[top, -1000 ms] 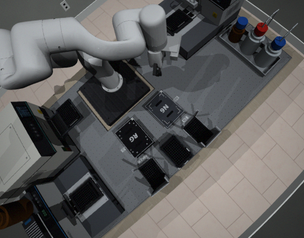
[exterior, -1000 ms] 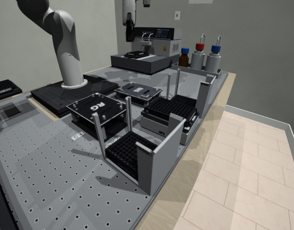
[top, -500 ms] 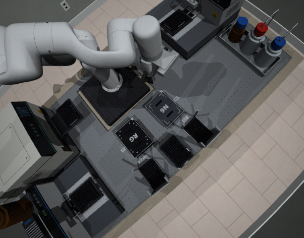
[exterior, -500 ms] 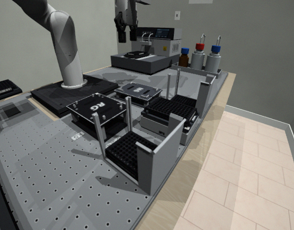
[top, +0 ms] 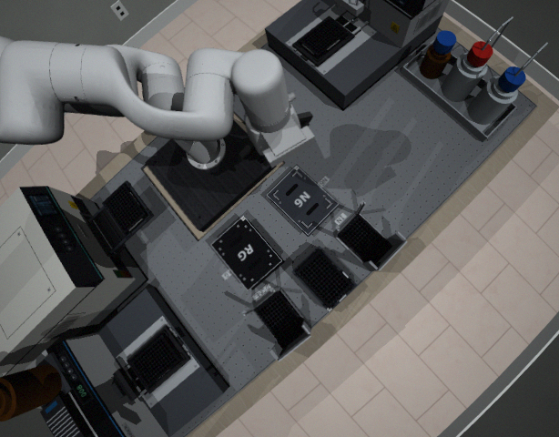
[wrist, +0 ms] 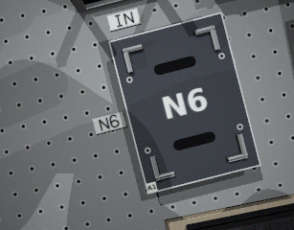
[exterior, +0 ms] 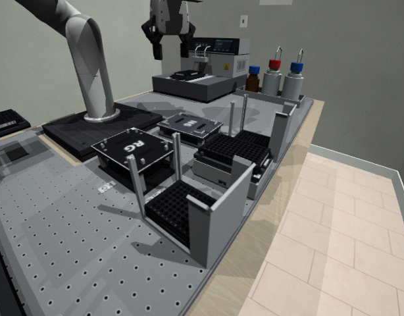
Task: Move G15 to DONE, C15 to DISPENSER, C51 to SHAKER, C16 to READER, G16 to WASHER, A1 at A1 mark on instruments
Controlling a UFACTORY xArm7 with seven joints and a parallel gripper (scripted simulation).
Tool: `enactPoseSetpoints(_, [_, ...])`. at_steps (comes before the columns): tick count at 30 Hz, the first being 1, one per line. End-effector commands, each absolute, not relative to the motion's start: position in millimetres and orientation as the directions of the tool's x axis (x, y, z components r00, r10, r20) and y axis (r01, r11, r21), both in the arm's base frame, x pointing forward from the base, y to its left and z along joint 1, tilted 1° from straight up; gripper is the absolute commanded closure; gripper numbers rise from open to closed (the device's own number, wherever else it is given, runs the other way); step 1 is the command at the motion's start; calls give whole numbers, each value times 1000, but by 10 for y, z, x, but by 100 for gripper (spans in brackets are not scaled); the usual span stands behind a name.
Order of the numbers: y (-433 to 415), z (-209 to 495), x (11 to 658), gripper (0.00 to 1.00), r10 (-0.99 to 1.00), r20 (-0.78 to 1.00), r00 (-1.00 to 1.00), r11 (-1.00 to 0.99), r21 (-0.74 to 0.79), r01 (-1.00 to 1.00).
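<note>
My gripper (exterior: 170, 51) is open and empty, high above the deck near the empty nest N6 (wrist: 185, 103), which also shows in the overhead view (top: 301, 199). In that view only a dark finger (top: 304, 117) shows beside the wrist. Black well plates sit on the back instrument (top: 323, 41), on the tray of the big left instrument (top: 125, 209), on the front-left instrument (top: 157, 360) and on the low unit between the racks (top: 323, 276). The rack by the IN label (top: 364, 238) holds plates. The other rack (top: 282, 320) holds a plate. I cannot read the plate labels.
The regrip nest RG (top: 247, 252) stands empty beside N6. The arm's black base plate (top: 208, 180) lies behind both nests. Three capped bottles (top: 477, 70) stand in a tray at the far corner. The racks' tall walls and posts (exterior: 229, 190) rise above the deck edge.
</note>
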State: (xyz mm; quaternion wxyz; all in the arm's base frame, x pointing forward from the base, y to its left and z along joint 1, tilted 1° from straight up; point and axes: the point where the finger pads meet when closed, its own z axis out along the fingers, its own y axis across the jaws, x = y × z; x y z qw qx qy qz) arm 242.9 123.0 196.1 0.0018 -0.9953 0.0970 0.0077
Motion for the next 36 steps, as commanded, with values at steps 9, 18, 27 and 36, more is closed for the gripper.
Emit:
enactPoseSetpoints(9, [919, 1973, 2593, 0, -540, -10, 841, -842, 0, -540])
enactPoseSetpoints(18, [672, 1971, 2712, 0, -753, -10, 658, -658, 3, -753])
enactPoseSetpoints(27, [461, 1969, 2813, 0, -888, -9, 459, -459, 5, -888])
enactPoseSetpoints(36, [213, 1966, 2931, 0, -973, -7, 231, -231, 7, -973])
